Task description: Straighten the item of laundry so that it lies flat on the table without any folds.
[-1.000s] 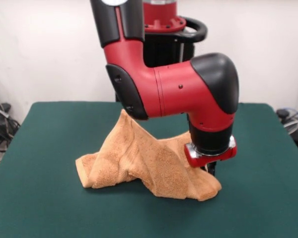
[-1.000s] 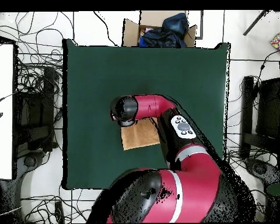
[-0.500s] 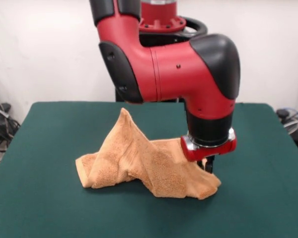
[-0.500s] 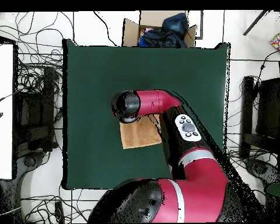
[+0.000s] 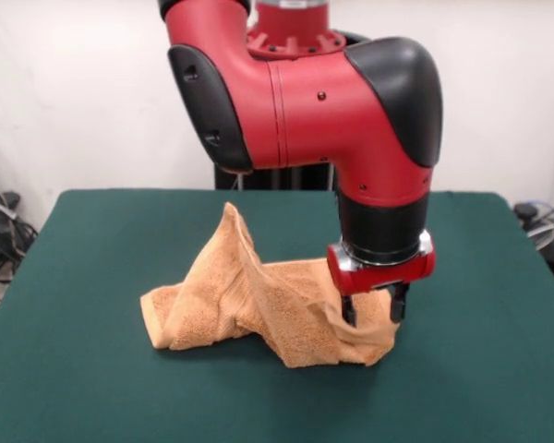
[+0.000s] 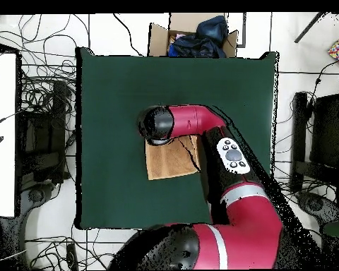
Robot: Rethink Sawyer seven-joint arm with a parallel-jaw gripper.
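Observation:
The orange-tan towel (image 5: 258, 309) lies crumpled in the middle of the dark green table (image 5: 92, 388), with a tall peak at its back and folds running to the right. My gripper (image 5: 373, 307) stands at the towel's right end. One finger shows on each side of a thick fold, which is drawn up between them, slightly off the table. In the overhead view the towel (image 6: 169, 164) shows as a small tan patch on the table (image 6: 116, 85), partly under my arm. The wrist (image 6: 157, 125) hides the gripper there.
My arm reaches over the table's middle from the pedestal. In the overhead view a cardboard box (image 6: 193, 35) with dark cloth stands just past the table's far edge, and cables and equipment lie on the floor at both sides.
My gripper has moved a little left and up with the towel's right end. That end has risen off the table and drawn inward. The rest of the towel has stayed put.

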